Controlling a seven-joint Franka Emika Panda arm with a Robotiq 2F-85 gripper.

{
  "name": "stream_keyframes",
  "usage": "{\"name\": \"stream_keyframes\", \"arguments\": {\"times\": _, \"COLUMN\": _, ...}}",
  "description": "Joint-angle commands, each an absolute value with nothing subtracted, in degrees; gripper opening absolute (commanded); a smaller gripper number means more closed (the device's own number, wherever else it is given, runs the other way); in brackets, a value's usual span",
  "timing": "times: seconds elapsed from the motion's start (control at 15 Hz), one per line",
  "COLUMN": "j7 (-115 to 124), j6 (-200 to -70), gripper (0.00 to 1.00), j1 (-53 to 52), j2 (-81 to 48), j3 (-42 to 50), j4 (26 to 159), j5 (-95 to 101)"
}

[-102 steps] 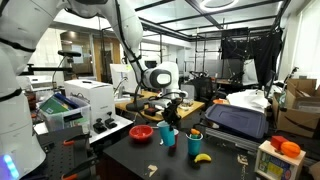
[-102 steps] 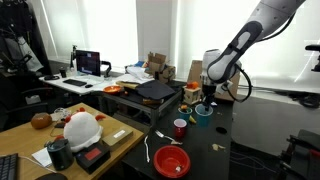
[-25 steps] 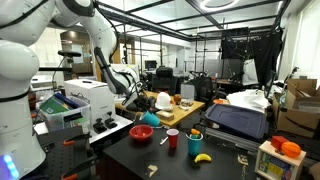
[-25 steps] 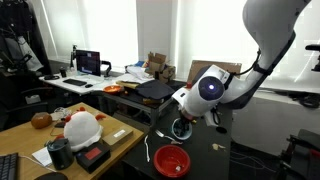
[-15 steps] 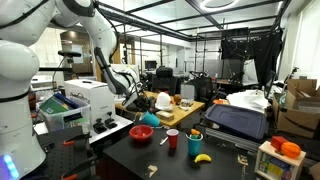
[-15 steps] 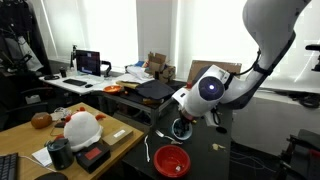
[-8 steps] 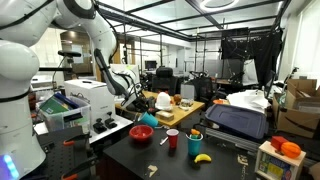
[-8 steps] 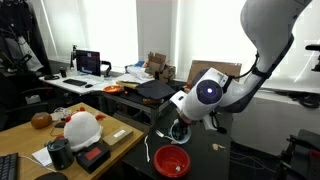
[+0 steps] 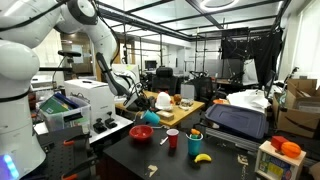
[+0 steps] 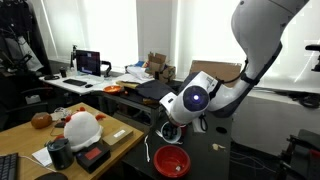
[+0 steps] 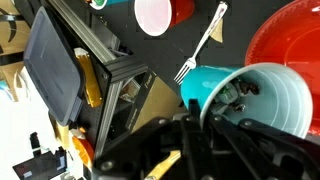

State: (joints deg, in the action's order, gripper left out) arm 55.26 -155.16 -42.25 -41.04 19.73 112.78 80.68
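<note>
My gripper point(image 11: 196, 118) is shut on the rim of a teal cup point(image 11: 258, 98), which lies tilted on its side. Some small dark and white bits show inside it. The cup hangs beside a red bowl point(image 11: 292, 35), with its mouth towards the bowl. In an exterior view the gripper point(image 9: 141, 113) holds the teal cup point(image 9: 149, 118) just above the red bowl point(image 9: 141, 132) on the black table. In an exterior view the wrist hides part of the cup, and the red bowl point(image 10: 172, 160) lies below it.
A red cup point(image 9: 172, 138), a second teal cup point(image 9: 195, 141) and a banana point(image 9: 202, 157) stand on the black table point(image 9: 120, 160). A white fork point(image 11: 200, 45) lies by the red cup point(image 11: 165, 12). A black case point(image 9: 238, 120) sits nearby.
Since about seven seconds ago the arm has carried the teal cup from the table's middle over to the red bowl. In the last second the wrist has shifted slightly sideways near the bowl.
</note>
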Motion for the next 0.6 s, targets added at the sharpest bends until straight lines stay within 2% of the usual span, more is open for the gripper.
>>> {"name": "stream_keyframes", "arguments": {"times": 0.0, "j7": 54.7, "j6": -146.3, "gripper": 0.01, "j1": -35.6, "j2": -43.2, "j3": 10.6, "j4": 107.3, "j5": 83.9}}
{"name": "stream_keyframes", "arguments": {"times": 0.53, "j7": 54.1, "j6": -129.0, "gripper": 0.01, "j1": -25.8, "j2": -48.7, "j3": -3.6, "j4": 101.6, "j5": 91.4}}
